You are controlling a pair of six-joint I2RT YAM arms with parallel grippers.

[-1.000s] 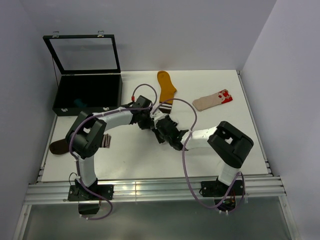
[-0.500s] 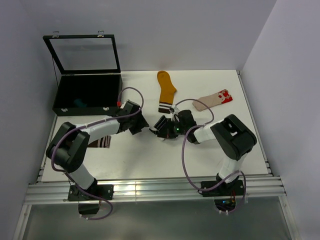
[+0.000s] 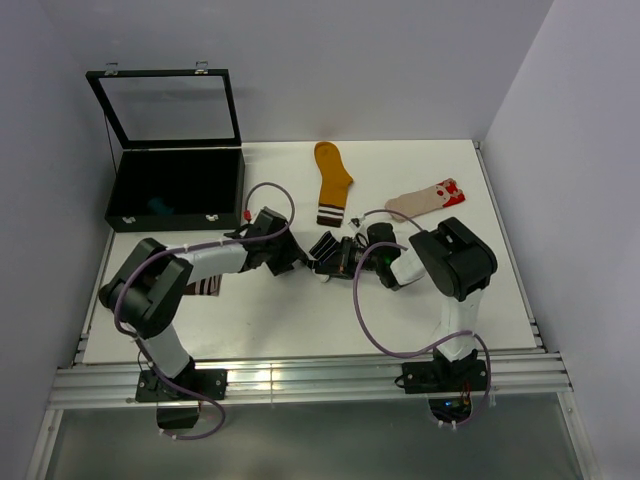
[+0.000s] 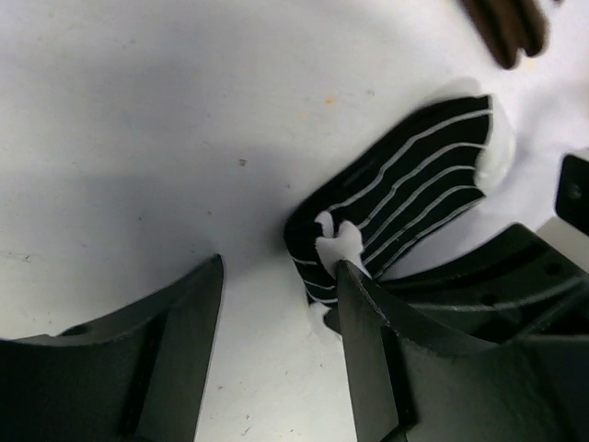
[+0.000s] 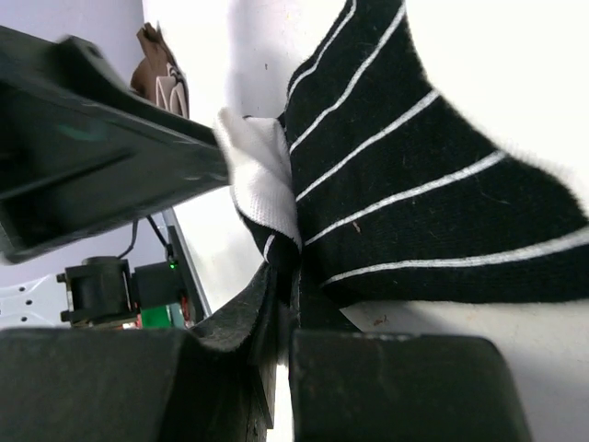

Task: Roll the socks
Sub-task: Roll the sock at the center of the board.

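A short black-and-white striped sock (image 3: 325, 250) lies partly folded in the middle of the table. My right gripper (image 3: 347, 259) reaches it from the right and is shut on its edge (image 5: 293, 295); the sock's striped body (image 5: 414, 184) fans out beyond the jaws. My left gripper (image 3: 296, 258) sits just left of the sock, open, with bare table between its fingers (image 4: 281, 304). Its right finger (image 4: 368, 331) rests against the sock's folded white end (image 4: 339, 241). In the left wrist view the striped sock (image 4: 414, 184) lies just beyond that finger.
A mustard sock (image 3: 331, 180) with a brown striped cuff lies behind the grippers. A beige sock (image 3: 425, 200) with a red-white end is at back right. A brown stripe-cuffed sock (image 3: 205, 285) shows under the left arm. An open black case (image 3: 175, 185) stands at back left.
My left gripper has opened wider. The right gripper has turned, still gripping the sock.
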